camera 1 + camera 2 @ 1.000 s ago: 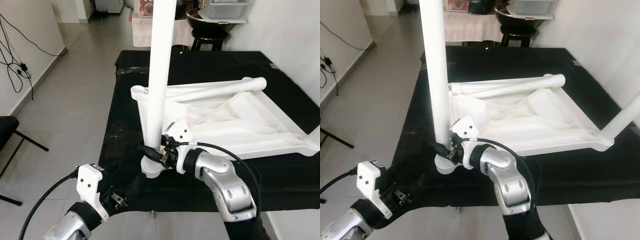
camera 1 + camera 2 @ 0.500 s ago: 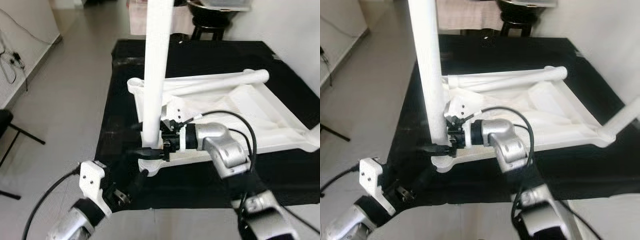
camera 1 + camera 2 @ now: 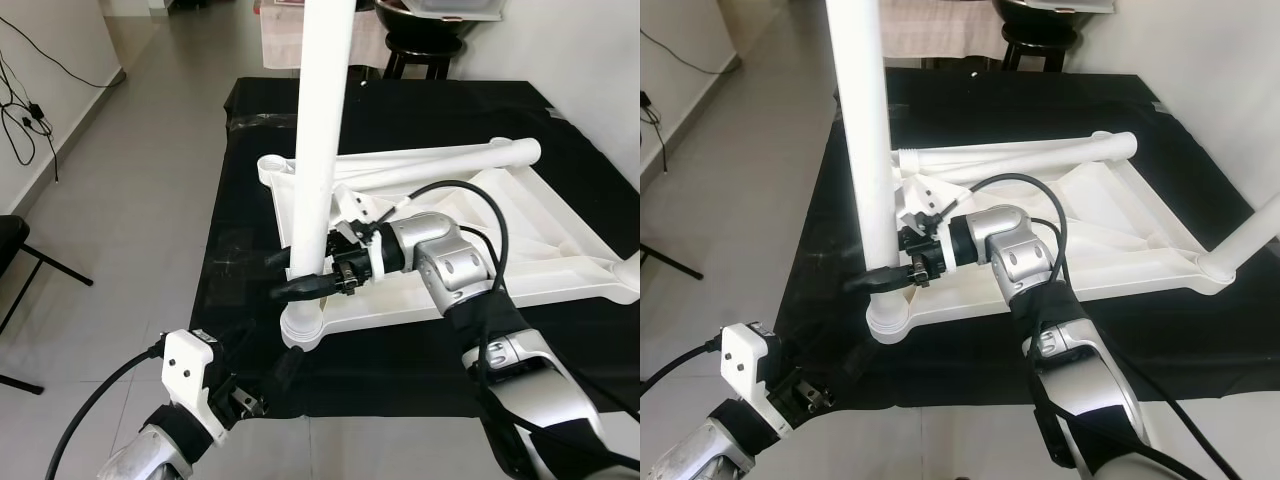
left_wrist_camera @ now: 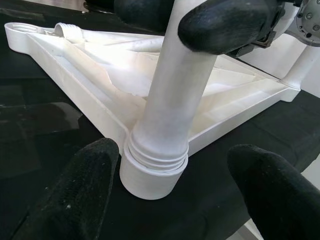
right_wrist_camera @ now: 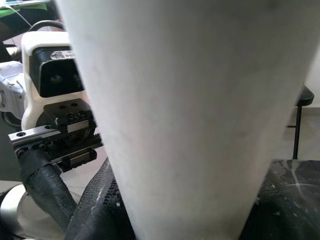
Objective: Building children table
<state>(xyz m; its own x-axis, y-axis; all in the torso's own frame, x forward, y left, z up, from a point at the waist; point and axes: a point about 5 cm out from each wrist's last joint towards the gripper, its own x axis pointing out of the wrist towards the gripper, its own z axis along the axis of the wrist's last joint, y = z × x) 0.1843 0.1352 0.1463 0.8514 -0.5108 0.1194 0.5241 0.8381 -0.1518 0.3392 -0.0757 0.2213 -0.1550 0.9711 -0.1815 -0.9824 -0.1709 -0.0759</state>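
White table leg [image 4: 175,107] upright in tabletop corner socket [image 4: 150,175]; open left gripper [image 4: 172,192] fingertips flanking its base

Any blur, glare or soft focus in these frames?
Eye views: sharp, evenly lit; a dull sheen on the black table cover. Left wrist view: the left gripper's fingers are soft at close range, the threaded socket crisp. Right wrist view: the white table leg sits too close, washed out and featureless.

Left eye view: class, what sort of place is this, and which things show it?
Probably a room in a home: grey tiled floor, a black-covered table bearing a white children's table under assembly, and a black stool behind.
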